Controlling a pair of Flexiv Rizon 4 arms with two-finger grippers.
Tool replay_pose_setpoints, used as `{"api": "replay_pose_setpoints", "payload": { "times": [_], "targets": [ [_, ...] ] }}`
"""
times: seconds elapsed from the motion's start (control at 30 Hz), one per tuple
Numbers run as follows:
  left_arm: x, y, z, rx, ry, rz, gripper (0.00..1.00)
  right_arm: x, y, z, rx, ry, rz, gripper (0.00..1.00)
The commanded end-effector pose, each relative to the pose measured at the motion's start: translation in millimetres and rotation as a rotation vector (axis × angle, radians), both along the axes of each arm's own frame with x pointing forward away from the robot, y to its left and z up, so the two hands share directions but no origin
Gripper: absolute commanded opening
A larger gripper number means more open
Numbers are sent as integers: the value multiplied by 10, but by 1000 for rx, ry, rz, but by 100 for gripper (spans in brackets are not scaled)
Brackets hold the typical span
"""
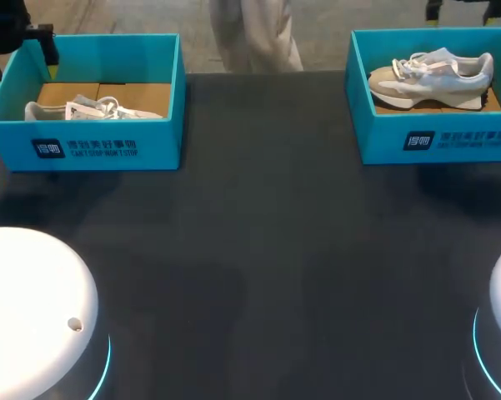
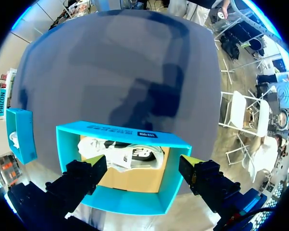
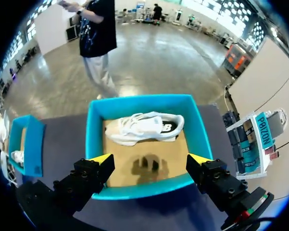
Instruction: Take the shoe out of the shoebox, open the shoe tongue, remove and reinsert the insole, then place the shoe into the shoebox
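Sitting sole-down on the cardboard floor of the right shoebox (image 1: pixel 375 142), the right shoe (image 1: pixel 433 73) is untouched, its laces uppermost. A second one, the left shoe (image 1: pixel 92 108), lies in the left shoebox (image 1: pixel 158 146), half hidden by the near wall. Both boxes stand at the far edge of the dark table (image 1: pixel 258 250), well apart. The right gripper (image 3: pixel 150 161) hangs above its box with fingers spread wide and nothing between them. The left gripper (image 2: pixel 142 163) hangs above the other box, fingers also apart. I judge the first step, lifting a shoe out, not yet begun. Next, a gripper must descend between the walls and close across the shoe's narrow body.
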State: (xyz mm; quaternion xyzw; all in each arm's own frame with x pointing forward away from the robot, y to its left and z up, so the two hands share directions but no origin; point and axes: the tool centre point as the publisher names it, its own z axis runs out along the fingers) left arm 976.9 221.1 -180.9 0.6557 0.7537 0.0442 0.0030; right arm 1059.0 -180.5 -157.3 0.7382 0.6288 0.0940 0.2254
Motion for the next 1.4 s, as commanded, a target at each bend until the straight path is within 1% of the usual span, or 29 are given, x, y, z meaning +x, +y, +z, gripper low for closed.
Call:
{"api": "replay_pose_setpoints", "payload": {
  "times": [0.03,0.13,0.17,0.23,0.3,0.4,0.57,0.67,0.77,0.83,0.93,1.0,1.1,1.13,1.2,1.33,1.4],
  "targets": [
    [-1,-2,2,2,0,0,100,311,-156,-208,24,27,-17,100],
    [-1,-2,2,2,0,0,100,424,-286,-319,28,35,-17,100],
    [-1,-2,2,2,0,0,100,457,-331,-366,13,37,-12,100],
    [-1,-2,2,2,0,0,100,517,-414,-455,28,40,-12,100],
    [-1,-2,2,2,0,0,100,551,-467,-511,28,46,-6,100],
    [-1,-2,2,2,0,0,100,654,-586,-640,24,59,13,100],
    [-1,-2,2,2,0,0,100,719,-724,-768,19,114,1,100],
    [-1,-2,2,2,0,0,100,790,-822,-919,16,150,-10,100],
    [-1,-2,2,2,0,0,100,847,-879,-1021,23,177,-24,100],
    [-1,-2,2,2,0,0,100,910,-955,-1102,26,188,-50,100],
    [-1,-2,2,2,0,0,100,960,-1053,-1161,43,197,-94,100],
    [-1,-2,2,2,0,0,100,983,-1103,-1195,22,198,-110,100],
    [-1,-2,2,2,0,0,100,1007,-1170,-1235,31,205,-133,100],
    [-1,-2,2,2,0,0,100,1015,-1199,-1264,30,213,-137,97],
    [-1,-2,2,2,0,0,100,1022,-1236,-1310,29,228,-139,94],
    [-1,-2,2,2,0,0,100,1043,-1323,-1385,34,254,-163,82],
    [-1,-2,2,2,0,0,100,1053,-1366,-1417,37,262,-176,83]
  ]
}}
